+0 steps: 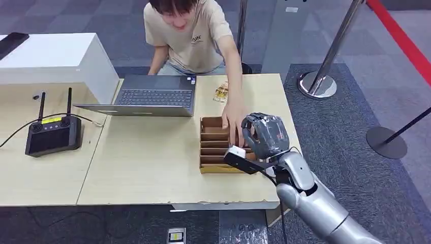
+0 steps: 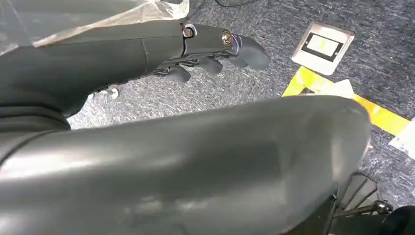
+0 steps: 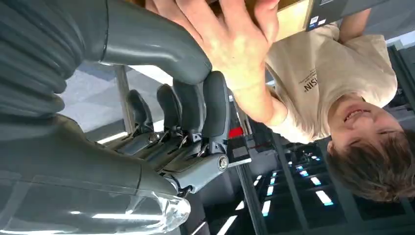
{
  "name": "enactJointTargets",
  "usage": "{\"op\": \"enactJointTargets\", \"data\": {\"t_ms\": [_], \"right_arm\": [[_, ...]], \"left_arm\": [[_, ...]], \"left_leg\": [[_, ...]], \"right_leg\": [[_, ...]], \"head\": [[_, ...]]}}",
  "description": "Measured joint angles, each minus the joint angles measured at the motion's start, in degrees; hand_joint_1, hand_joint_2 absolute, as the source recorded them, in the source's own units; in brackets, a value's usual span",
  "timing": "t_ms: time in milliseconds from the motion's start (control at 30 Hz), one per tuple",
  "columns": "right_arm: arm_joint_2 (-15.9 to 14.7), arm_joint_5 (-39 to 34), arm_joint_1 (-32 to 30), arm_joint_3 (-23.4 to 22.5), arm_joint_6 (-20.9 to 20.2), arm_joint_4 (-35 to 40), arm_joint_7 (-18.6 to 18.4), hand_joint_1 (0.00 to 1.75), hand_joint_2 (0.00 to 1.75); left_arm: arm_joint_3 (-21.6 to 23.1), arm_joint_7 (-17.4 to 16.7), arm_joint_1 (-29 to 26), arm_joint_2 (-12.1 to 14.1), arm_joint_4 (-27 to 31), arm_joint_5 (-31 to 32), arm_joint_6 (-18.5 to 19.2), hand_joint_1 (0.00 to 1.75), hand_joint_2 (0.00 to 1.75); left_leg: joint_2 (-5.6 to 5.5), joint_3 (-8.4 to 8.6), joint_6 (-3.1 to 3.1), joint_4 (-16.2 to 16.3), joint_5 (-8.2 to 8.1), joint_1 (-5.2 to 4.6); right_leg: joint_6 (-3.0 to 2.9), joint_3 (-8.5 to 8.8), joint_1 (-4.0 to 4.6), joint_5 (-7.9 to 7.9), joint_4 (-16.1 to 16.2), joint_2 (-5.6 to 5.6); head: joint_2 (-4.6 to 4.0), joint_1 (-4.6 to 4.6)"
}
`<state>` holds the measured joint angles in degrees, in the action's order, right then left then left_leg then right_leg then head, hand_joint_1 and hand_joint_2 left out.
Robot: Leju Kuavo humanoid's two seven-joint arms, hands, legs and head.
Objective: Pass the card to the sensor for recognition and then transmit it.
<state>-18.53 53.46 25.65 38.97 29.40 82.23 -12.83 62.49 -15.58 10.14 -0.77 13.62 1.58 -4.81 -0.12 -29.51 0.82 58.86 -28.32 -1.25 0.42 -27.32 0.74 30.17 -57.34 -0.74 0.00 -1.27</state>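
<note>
My right hand is raised over the right end of a slotted cardboard box on the wooden table. A person's hand reaches into the box below my hand. In the right wrist view that person's hand is beyond the thumb tip of my right hand, whose fingers stand apart with no card visible between them. A small yellowish card-like item lies on the table behind the box. My left hand hangs over the carpet, holding nothing.
An open laptop stands at the table's back middle, and a black remote controller with antennas lies to the left. A white box is at the back left. Stanchion bases stand on the carpet to the right.
</note>
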Motion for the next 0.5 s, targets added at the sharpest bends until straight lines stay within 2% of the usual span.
{"op": "enactJointTargets", "data": {"t_ms": [300,367,467,500], "right_arm": [[-0.1,-0.1,-0.1,0.0,0.0,0.0,0.0,1.26,1.75],[-0.1,-0.1,-0.1,0.0,-0.1,0.0,0.0,1.17,1.75],[-0.2,0.2,-0.2,0.0,-0.6,-0.1,0.0,0.79,1.75],[-0.2,0.4,-0.3,0.0,-0.6,-0.1,0.0,0.79,1.75]], "left_arm": [[0.0,0.0,0.0,0.0,0.0,0.0,0.0,0.0,0.0],[0.0,0.0,0.0,0.0,0.0,0.0,0.0,0.0,0.0],[0.0,-0.1,0.0,0.0,0.0,0.1,0.0,0.0,0.0],[0.0,-0.2,0.0,0.0,0.0,0.1,0.0,0.0,0.0]], "left_leg": [[0.0,0.0,0.0,0.0,0.0,0.0],[0.0,0.0,0.0,0.0,0.0,0.0],[0.0,0.0,0.0,0.0,0.0,0.0],[0.0,0.0,0.0,0.0,0.0,0.0]], "right_leg": [[0.0,0.0,0.0,0.0,0.0,0.0],[0.0,-0.01,0.0,0.0,0.0,0.0],[0.0,-0.01,0.0,0.0,0.0,0.0],[0.0,-0.01,0.0,0.0,0.0,0.0]], "head": [[0.0,0.0],[0.0,0.0],[0.0,0.0],[0.0,0.0]]}}
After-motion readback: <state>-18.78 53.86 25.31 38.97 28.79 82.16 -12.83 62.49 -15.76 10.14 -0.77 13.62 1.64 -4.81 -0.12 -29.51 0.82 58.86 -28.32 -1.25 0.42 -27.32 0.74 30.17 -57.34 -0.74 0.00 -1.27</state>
